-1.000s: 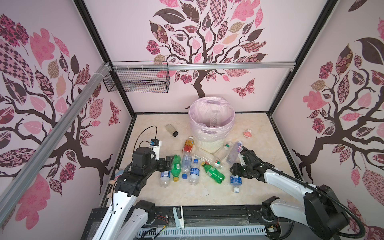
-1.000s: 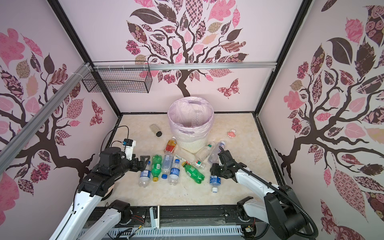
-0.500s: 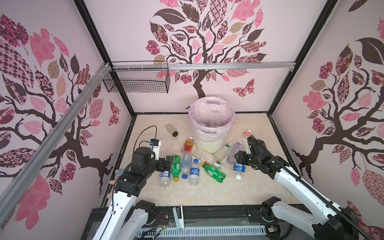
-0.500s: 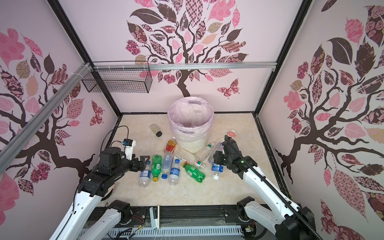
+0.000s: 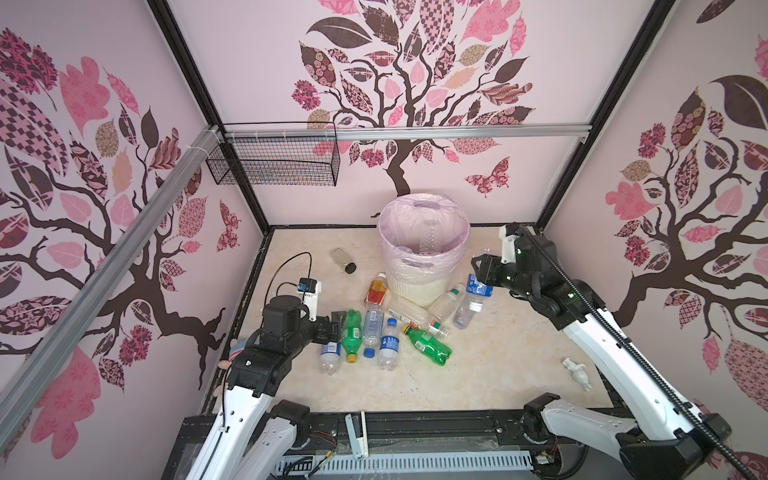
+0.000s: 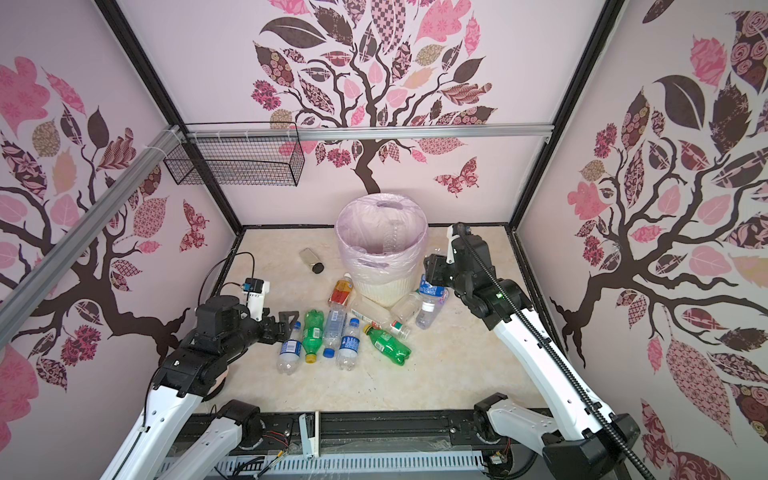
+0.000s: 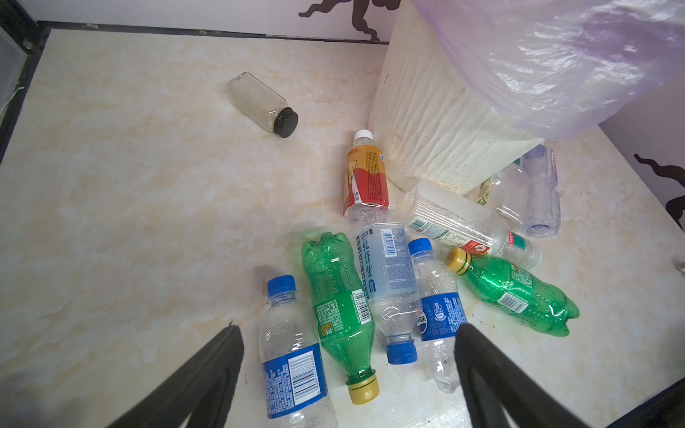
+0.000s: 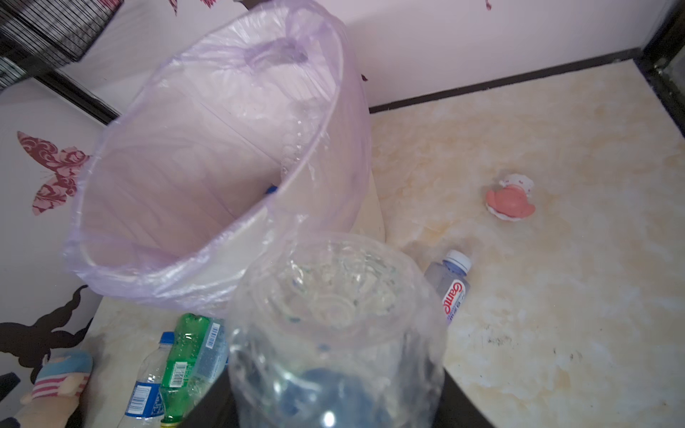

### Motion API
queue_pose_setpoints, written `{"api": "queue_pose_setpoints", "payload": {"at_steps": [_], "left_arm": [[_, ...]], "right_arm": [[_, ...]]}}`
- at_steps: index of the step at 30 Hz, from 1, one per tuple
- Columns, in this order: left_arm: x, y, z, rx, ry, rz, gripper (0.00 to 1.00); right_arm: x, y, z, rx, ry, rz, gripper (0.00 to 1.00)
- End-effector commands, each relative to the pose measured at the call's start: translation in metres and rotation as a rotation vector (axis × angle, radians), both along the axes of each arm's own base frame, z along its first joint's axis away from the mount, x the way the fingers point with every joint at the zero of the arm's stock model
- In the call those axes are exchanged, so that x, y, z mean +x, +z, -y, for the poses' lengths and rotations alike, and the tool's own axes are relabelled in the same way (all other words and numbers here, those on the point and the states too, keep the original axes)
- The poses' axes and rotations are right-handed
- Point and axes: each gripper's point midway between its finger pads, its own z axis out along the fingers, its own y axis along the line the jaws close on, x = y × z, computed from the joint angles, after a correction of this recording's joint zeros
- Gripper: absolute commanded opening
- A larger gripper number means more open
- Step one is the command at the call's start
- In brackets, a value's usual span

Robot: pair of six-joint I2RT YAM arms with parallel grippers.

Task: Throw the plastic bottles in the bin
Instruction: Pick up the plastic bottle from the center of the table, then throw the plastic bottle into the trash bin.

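My right gripper [image 5: 484, 274] [image 6: 434, 272] [image 8: 333, 407] is shut on a clear plastic bottle with a blue label [image 5: 480, 287] [image 6: 432, 289] [image 8: 333, 333], held in the air just right of the bin [image 5: 419, 286] [image 6: 384, 286] [image 8: 207, 274], below its rim. The bin is round, white and ribbed, with a pale pink liner. Several bottles lie in front of it: an orange-red labelled one [image 5: 377, 289] [image 7: 367, 178], two green ones [image 5: 352, 332] [image 5: 428, 345], and clear blue-labelled ones [image 5: 388, 343]. My left gripper [image 5: 336, 324] [image 7: 347, 328] hangs open over the pile's left end, holding nothing.
A brownish jar with a black lid [image 5: 344, 259] lies left of the bin. Right of the bin sits a pink toy [image 8: 511, 200], and a white figure [image 5: 575, 370] lies near the front right. A plush toy [image 5: 232, 353] rests by the left wall. A wire basket [image 5: 274, 162] hangs high at back left.
My right arm has lifted the blue-labelled bottle off the floor and carried it back to the bin's right side. The left arm has not moved.
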Motion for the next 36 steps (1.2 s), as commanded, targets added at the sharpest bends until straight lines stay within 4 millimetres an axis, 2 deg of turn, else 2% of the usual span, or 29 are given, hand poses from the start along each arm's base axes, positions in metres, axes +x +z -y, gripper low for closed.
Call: {"api": "queue_pose_setpoints", "payload": {"at_steps": [1,7,10,13,17,24,30,36], "left_arm": [[0.000,-0.007,-0.002,0.000,0.014,-0.002,0.92],[0.000,-0.007,-0.004,0.006,0.024,-0.002,0.92],[0.001,-0.007,-0.005,0.009,0.027,0.000,0.92],[0.001,-0.008,-0.005,0.011,0.029,-0.001,0.92],[0.001,-0.008,-0.007,0.015,0.035,0.000,0.92],[0.001,-0.008,-0.007,0.014,0.041,0.003,0.92],[0.001,-0.008,-0.008,0.012,0.045,0.004,0.92],[0.000,-0.007,-0.008,0.010,0.046,0.013,0.91]], "right_arm": [[0.007,0.037,-0.007,0.005,0.031,0.068,0.56],[0.027,0.095,-0.024,0.056,0.074,0.170,0.54],[0.039,0.115,-0.035,0.082,0.102,0.210,0.54],[0.052,0.121,-0.048,0.106,0.137,0.225,0.55],[0.076,0.119,-0.064,0.113,0.171,0.224,0.56],[0.104,0.117,-0.085,0.117,0.219,0.223,0.57],[0.126,0.083,-0.095,0.091,0.219,0.140,0.62],[0.132,0.060,-0.099,0.083,0.220,0.092,0.64]]}}
